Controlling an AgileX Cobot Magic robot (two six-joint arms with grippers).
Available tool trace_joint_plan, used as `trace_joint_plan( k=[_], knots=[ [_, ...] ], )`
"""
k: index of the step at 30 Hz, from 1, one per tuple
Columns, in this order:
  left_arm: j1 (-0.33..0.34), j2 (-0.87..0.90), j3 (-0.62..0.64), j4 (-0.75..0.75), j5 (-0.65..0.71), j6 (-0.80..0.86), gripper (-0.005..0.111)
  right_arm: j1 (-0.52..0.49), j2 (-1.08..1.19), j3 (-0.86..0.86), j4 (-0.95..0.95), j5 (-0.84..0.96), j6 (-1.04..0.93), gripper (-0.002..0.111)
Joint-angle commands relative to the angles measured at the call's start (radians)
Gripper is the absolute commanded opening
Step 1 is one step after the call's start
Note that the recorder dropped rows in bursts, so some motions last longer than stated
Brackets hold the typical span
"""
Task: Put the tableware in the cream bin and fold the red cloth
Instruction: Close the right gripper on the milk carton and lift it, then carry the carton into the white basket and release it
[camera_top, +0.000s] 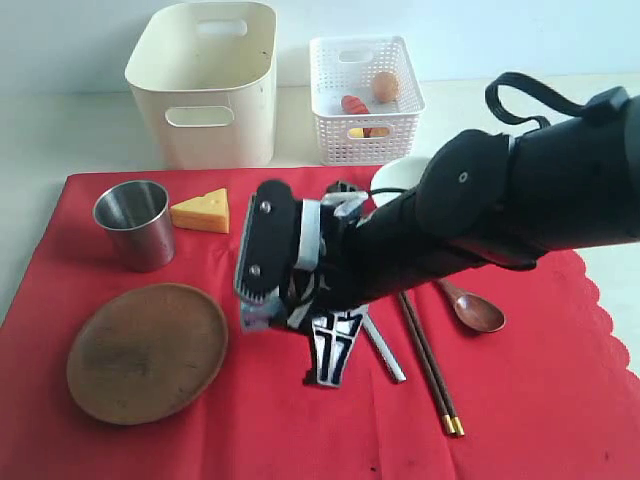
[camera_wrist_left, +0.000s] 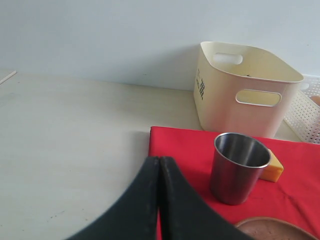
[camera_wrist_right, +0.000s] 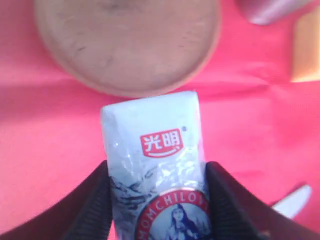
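The red cloth lies spread flat on the table. On it are the steel cup, the wooden plate, the knife, the chopsticks and the spoon. My right arm partly hides the pale bowl. The cream bin stands behind the cloth. My right gripper reaches across the middle, shut on the blue-white milk packet, beside the plate. My left gripper is shut on nothing, near the cloth's corner.
A cheese wedge lies next to the cup. Right of the bin, the white lattice basket holds an egg and a sausage. Bare pale table lies beyond the cloth's left edge.
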Motion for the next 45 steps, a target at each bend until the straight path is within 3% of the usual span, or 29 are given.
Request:
trace_joint_plan(
  k=[1,3,5,13,27,36,45],
  knots=[
    [0.001,-0.007,0.001,0.002,-0.006,0.005,0.002,0.001,-0.035,-0.002,0.042,-0.221,0.169,0.000],
    [0.001,-0.007,0.001,0.002,-0.006,0.005,0.002,0.001,-0.035,-0.002,0.078,-0.343,0.254,0.000],
    [0.001,-0.007,0.001,0.002,-0.006,0.005,0.002,0.001,-0.035,-0.002,0.198,-0.610,0.412,0.000],
    [0.001,-0.007,0.001,0.002,-0.006,0.005,0.002,-0.001,-0.012,-0.005,0.224,-0.882,0.552,0.000],
    [0.001,-0.007,0.001,0.002,-0.006,0.005,0.002,-0.271,0.123,-0.265,0.242,-0.520,0.552,0.000],
    [0.001,-0.007,0.001,0.002,-0.006,0.005,0.002,-0.358,0.202,-0.395,0.238,-0.469,0.548,0.000],
    [0.001,-0.007,0.001,0.002,-0.006,0.005,0.002,-0.376,0.338,-0.570,0.235,-0.461,0.513,0.000]
  ],
)
